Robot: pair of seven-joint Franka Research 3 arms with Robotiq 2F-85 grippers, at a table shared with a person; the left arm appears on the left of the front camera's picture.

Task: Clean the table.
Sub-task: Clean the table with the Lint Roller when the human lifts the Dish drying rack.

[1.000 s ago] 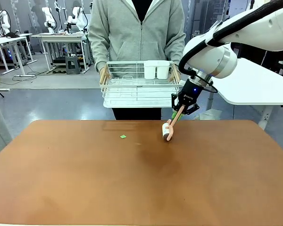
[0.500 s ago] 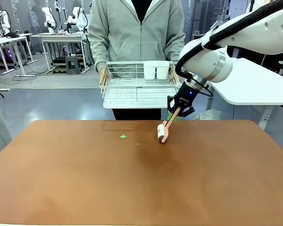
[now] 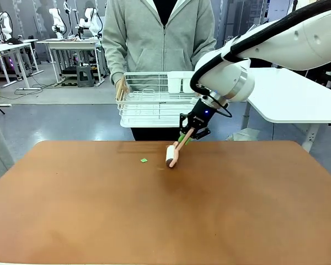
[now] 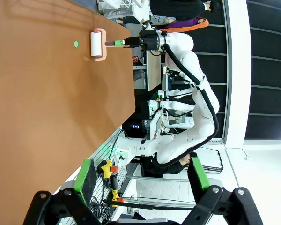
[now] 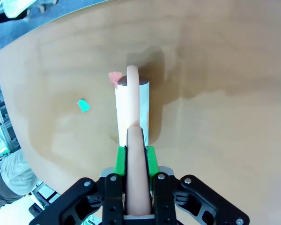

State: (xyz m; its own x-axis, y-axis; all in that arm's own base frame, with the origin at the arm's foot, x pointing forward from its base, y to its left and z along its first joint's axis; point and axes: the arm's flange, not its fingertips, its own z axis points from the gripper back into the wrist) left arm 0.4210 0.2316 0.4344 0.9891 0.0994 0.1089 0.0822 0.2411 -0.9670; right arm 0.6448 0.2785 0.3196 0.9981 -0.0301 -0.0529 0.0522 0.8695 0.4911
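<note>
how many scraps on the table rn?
2. A green scrap lies on the table, apart from the lint roller; a pink scrap sits beside the roller's far end. More may hide under the roller.

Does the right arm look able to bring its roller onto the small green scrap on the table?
Probably yes. The right gripper holds the lint roller on the table, close beside the green scrap, and nothing lies between them.

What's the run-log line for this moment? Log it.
right gripper shut on lint roller | roller head on table, near green scrap, not touching | left gripper open, empty
</note>
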